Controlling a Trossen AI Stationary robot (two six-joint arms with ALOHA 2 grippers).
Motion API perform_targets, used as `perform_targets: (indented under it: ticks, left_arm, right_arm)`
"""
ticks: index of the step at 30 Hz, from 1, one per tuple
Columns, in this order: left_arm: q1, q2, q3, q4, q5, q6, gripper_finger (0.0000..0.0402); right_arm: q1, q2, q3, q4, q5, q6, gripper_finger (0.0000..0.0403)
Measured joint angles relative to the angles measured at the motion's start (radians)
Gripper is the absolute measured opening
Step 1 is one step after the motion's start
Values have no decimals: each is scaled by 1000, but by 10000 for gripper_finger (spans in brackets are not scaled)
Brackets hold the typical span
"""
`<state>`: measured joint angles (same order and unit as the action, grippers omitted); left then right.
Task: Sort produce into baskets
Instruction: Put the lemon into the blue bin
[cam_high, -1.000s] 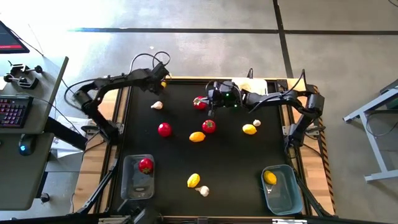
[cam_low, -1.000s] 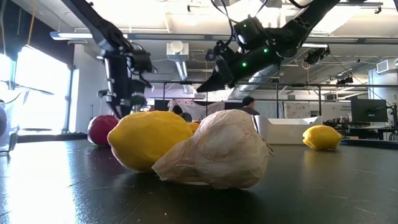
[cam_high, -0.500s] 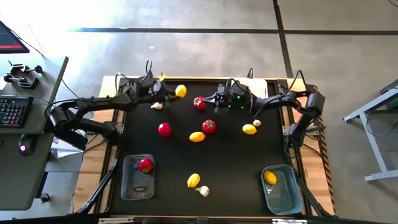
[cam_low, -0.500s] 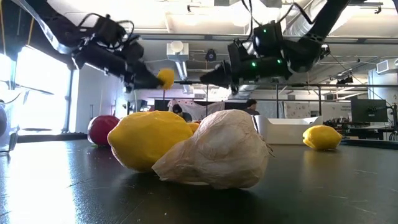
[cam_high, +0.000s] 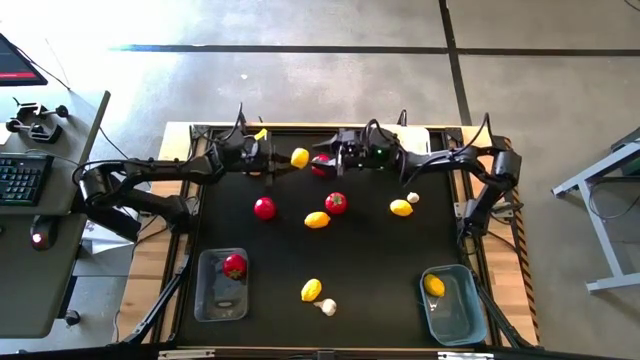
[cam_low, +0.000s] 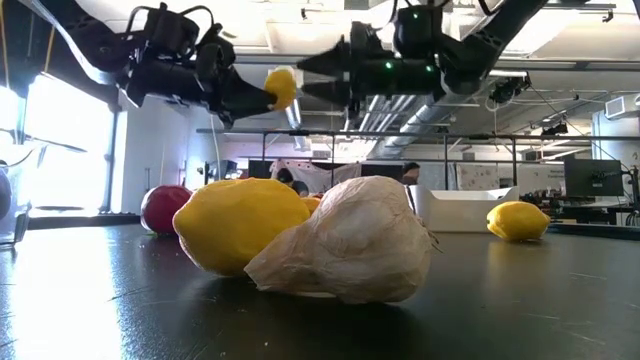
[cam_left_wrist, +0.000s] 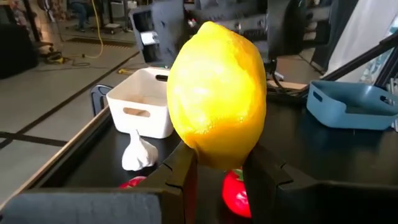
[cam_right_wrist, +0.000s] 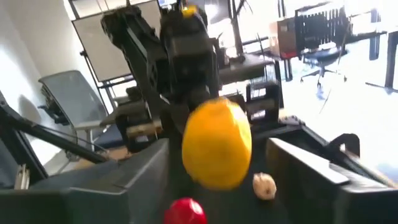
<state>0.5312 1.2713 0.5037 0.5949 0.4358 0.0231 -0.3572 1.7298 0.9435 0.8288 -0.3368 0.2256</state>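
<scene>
Produce and baskets, sorted large to small.

Tabletop (cam_high: 360, 260): black, carrying all items below.

Blue-grey basket (cam_high: 452, 303): near-right corner of the tabletop in the high view; one yellow lemon (cam_high: 434, 285) inside.

Clear basket (cam_high: 222, 285): near-left corner; one red tomato (cam_high: 234, 266) inside.

White basket (cam_left_wrist: 144, 109): far edge of the tabletop; contents not visible.

Left tool (cam_high: 283, 158): raised above the far part of the tabletop, fingers clamped on a held lemon (cam_high: 299, 157), which sits clear of the surface between the two arms.

Right tool (cam_high: 322, 158): facing the left one at the same height, fingers spread apart just short of the held lemon without visibly gripping it.

Loose produce on the tabletop:
- far tomato (cam_high: 322, 168), just below the right tool;
- left tomato (cam_high: 264, 208);
- centre tomato (cam_high: 336, 203), just beside a centre lemon (cam_high: 317, 220);
- right lemon (cam_high: 401, 208), with a garlic bulb (cam_high: 413, 198) just beside it;
- near lemon (cam_high: 311, 290), with a near garlic bulb (cam_high: 327, 307) touching it, between the clear and blue-grey baskets.
</scene>
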Motion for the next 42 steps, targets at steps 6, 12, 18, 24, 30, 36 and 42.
perform_targets:
  ticks: [6, 12, 18, 24, 30, 36, 42]
  left_arm:
    - [-6, 0, 6, 11, -2, -51, 79]
    - [-43, 0, 44, 11, -59, -22, 79]
    - [-71, 0, 83, 13, -64, 13, 79]
    - [-71, -1, 85, 5, -68, 8, 79]
    - [-77, -1, 87, -23, -122, 43, 104]
    - [-74, 2, 84, -73, -154, 57, 149]
    - [-76, 1, 84, -133, -211, 80, 164]
  right_arm:
    - [49, -1, 69, -63, 115, -85, 315]
    - [84, -1, 140, -161, 171, -147, 316]
    - [92, -2, 158, -185, 167, -128, 288]
    - [92, -2, 158, -167, 173, -134, 191]
    - [91, -2, 158, -169, 198, -144, 127]
    - [94, -89, 160, -308, 213, -163, 127]
    - [130, -234, 158, -634, 279, -206, 129]
